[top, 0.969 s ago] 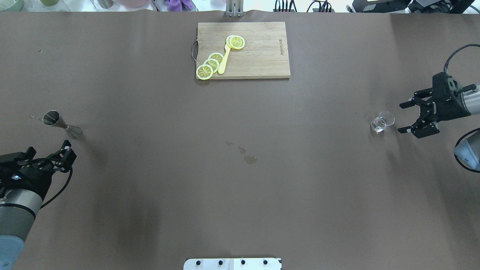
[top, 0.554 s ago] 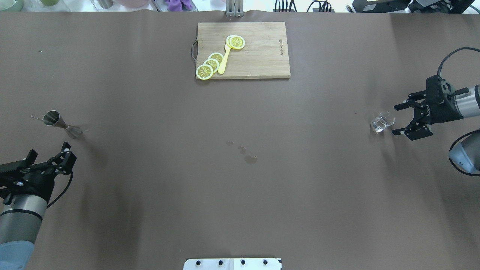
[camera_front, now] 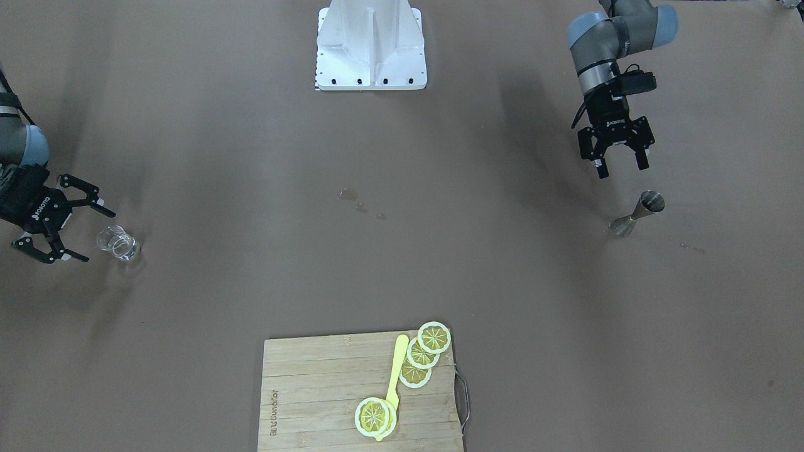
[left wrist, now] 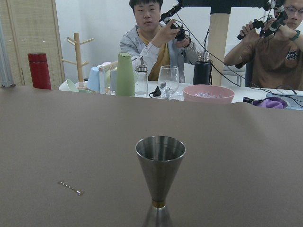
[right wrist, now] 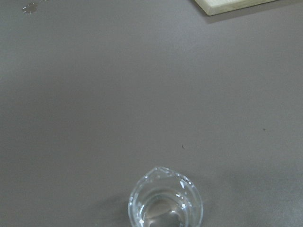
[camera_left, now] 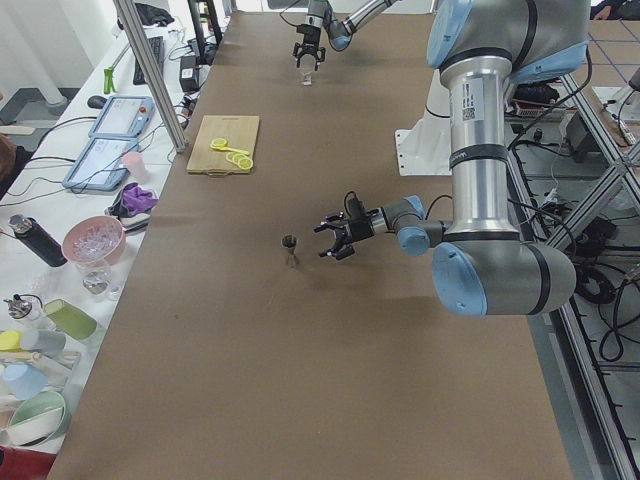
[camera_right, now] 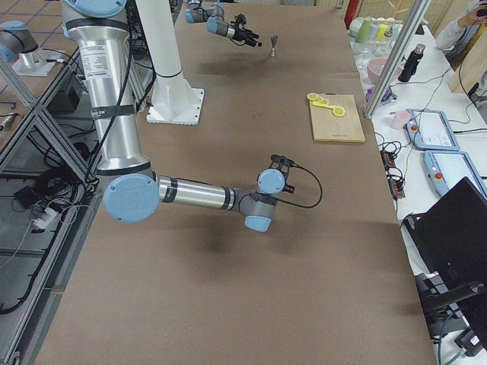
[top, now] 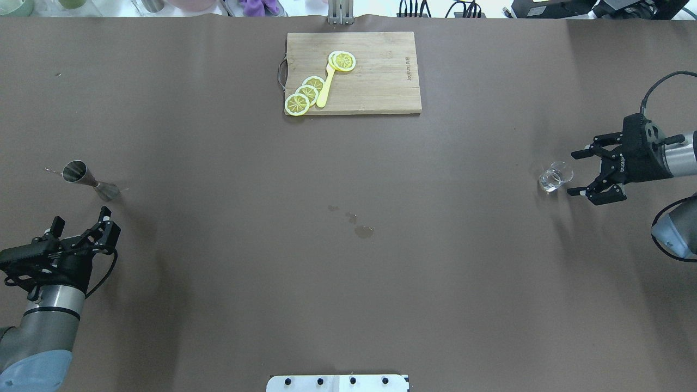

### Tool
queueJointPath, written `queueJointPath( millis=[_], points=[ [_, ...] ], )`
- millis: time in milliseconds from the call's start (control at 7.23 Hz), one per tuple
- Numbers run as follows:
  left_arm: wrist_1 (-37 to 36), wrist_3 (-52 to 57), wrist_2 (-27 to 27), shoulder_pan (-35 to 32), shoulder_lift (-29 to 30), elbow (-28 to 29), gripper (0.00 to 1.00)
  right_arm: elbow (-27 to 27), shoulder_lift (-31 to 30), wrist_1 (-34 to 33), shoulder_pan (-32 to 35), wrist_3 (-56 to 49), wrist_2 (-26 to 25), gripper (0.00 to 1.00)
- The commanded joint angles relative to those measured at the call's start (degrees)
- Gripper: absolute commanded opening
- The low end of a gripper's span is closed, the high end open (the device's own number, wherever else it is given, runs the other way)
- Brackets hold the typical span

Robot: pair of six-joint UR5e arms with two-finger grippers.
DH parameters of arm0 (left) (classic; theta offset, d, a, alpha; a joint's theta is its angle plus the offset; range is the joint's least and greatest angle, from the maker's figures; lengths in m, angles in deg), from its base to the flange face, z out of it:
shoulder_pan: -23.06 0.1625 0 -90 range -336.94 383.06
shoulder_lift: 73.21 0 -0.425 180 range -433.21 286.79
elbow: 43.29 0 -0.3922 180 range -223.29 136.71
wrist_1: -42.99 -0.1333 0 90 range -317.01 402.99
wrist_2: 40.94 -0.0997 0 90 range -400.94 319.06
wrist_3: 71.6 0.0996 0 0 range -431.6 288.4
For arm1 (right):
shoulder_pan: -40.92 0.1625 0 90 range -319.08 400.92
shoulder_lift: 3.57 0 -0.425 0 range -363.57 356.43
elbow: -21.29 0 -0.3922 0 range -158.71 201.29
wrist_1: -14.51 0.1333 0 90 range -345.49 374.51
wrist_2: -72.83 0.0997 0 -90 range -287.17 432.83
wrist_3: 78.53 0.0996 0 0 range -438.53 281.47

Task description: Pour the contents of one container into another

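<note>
White lettering reading "ROBOTIQ" runs along the body of the black right gripper [top: 573,173], seen both from overhead and from the front-facing camera. The same word shows on the black left gripper [camera_front: 623,171]. A dark stamp near one short edge of the pale wooden cutting board [top: 375,81] appears to read "Joyoung"; its trailing characters are too small to make out.
</note>
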Motion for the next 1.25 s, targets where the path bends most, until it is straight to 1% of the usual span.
queueJointPath(
  millis=[0,277,692,969,1107],
  points=[
    [0.1,-0.57,-2.74,0.01,2.85,4.1,0.98,-0.07,-1.19,4.24,-0.08,1.92,-0.64,0.97],
    [0.11,-0.48,-3.11,-0.08,3.56,5.08,0.98,-2.26,-1.28,8.19,-0.08,2.98,-1.51,0.95],
    [1.07,-0.66,-3.11,-0.95,3.39,6.49,0.98,-4.29,-1.19,11.45,-0.43,6.49,-3.09,0.95],
    [1.07,-2.57,-3.02,-2.01,3.65,7.36,0.97,-5.17,-1.02,11.64,-1.48,6.85,-3.97,0.95],
    [0.9,-2.5,-3.02,-2.36,4.43,8.15,0.97,-6.83,-0.32,13.38,-2.53,7.98,-4.67,0.95]
  ],
)
